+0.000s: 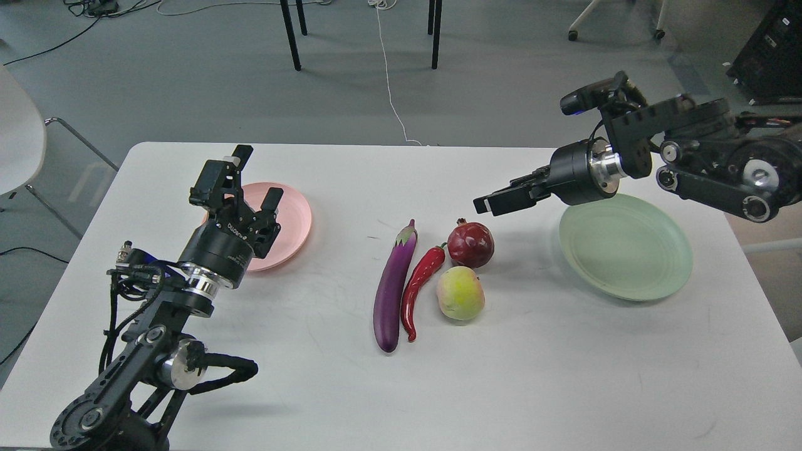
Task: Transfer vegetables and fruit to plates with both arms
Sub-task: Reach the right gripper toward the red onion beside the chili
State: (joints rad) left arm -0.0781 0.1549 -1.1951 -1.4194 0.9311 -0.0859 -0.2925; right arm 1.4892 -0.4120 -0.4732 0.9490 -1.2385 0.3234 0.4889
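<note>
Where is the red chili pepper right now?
In the head view, the red chili pepper lies on the white table near its centre, between the purple eggplant on its left and the yellow-green fruit on its right, on neither plate.

My left gripper (258,177) is hovering with fingers spread over the pink plate (294,219), holding nothing. My right gripper (501,199) is reaching in above the table (564,376), beside the green plate (626,247); I cannot tell its finger gap. Between the plates, the eggplant (393,289), chili pepper (421,288), pomegranate (471,243) and yellow-green fruit (460,293) are lying clustered together.
</note>
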